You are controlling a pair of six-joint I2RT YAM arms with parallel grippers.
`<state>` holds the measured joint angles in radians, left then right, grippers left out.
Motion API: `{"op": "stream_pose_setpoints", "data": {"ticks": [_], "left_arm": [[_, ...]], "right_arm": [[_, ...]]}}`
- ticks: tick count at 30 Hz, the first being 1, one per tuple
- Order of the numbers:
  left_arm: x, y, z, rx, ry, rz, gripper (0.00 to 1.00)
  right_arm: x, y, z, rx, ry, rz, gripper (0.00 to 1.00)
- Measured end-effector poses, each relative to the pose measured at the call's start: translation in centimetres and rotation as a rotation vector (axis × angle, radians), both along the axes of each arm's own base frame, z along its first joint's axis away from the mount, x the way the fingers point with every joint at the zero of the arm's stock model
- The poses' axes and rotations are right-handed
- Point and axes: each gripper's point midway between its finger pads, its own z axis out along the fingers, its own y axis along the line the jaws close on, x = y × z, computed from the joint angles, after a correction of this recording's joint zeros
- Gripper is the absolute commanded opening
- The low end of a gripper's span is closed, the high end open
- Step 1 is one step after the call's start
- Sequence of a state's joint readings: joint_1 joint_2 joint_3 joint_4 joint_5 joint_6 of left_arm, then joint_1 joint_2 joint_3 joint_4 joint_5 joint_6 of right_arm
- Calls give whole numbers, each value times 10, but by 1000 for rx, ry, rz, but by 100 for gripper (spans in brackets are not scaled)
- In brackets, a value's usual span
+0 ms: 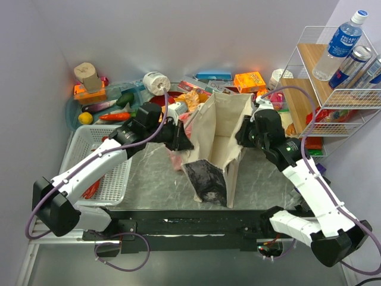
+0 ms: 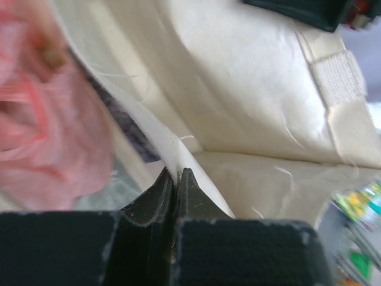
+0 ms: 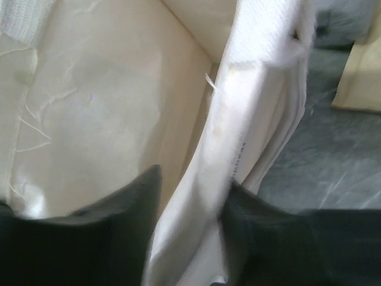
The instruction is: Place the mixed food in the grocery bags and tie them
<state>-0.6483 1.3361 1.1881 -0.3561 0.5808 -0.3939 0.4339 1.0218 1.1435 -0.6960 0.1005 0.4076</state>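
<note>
beige tote [image 1: 217, 122], dark printed panel [image 1: 206, 179], pink bag [image 1: 177, 159]

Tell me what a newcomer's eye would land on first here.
The beige canvas tote standing open at the centre, its mouth held apart by the left claw pinching one rim and the right claw gripping the opposite one. Next, the crumpled pink bag just left of the tote, and the wire shelf at the far right holding a blue-labelled bottle and cans.
</note>
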Motion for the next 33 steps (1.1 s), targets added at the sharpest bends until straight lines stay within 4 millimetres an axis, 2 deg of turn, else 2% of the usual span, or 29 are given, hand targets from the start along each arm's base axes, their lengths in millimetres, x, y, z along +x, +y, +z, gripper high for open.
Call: {"op": "stream_pose_setpoints", "data": {"ticks": [2,4,9,14,15,16,17,20,22,23,25,29,33], "left_arm": [[9,7,2,44,-37,51,1],[20,16,6,91,-81,120,1],[38,48,20,193,-195,274,1],[46,61,22,244,-229,339,1],[46,62,22,249,-230,341,1],[46,61,21,250,-230,340,1],[45,61,21,249,-230,333,1],[42,57,21,238,-225,307,1],[40,54,21,227,-217,286,1],[39,53,20,223,-212,277,1],[39,49,19,218,-202,258,1],[42,42,17,207,-188,234,1],[42,36,19,181,-196,216,1]], "right_arm": [[-1,-3,-3,-12,9,-12,7],[-3,-11,-3,-39,8,-35,6],[-14,-44,4,-156,27,-132,6],[-20,-67,6,-220,27,-208,8],[-21,-69,5,-226,29,-217,11],[-21,-70,4,-228,31,-220,19],[-21,-70,3,-231,36,-219,39],[-23,-72,3,-237,32,-207,73],[-28,-71,14,-224,7,-176,80],[-29,-69,22,-211,-10,-167,84],[-32,-66,55,-173,-82,-137,86],[-38,-70,161,-95,-330,-135,90],[-44,-85,255,-85,-554,-181,90]]}}
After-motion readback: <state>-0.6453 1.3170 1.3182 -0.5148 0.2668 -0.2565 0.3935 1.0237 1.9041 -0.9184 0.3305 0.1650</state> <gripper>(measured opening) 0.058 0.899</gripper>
